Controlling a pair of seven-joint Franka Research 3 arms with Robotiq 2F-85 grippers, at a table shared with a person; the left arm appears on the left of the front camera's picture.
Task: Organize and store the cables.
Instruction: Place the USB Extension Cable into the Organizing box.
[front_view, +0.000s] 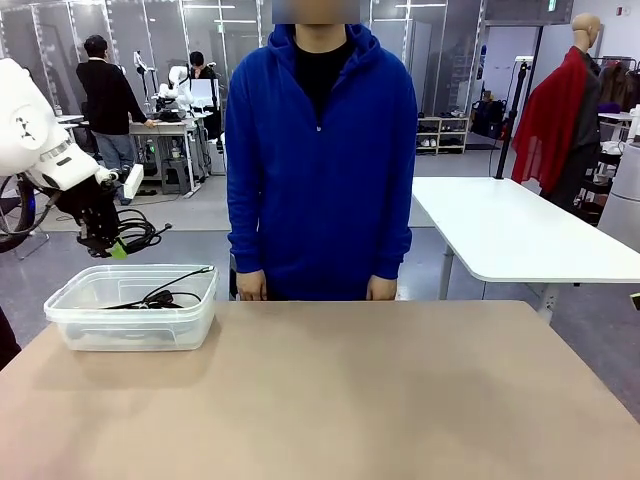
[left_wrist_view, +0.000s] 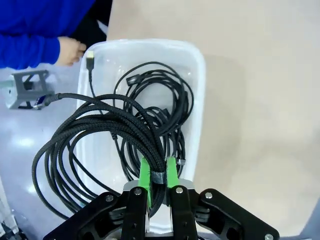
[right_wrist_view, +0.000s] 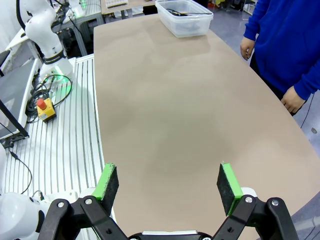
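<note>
Braided coil in my left fingers, hanging over the bin.

The coiled cable (left_wrist_view: 95, 145) I carry sags toward nine o'clock of my left fingers (left_wrist_view: 157, 172), pinched tight between the green pads, above the clear bin (left_wrist_view: 200, 90). Thinner cables (left_wrist_view: 155, 100) already lie inside it. The worktop (front_view: 400, 400) looks bare, so I judge this drop nearly the last. My right fingers (right_wrist_view: 168, 182) stand wide, holding nothing.
</note>
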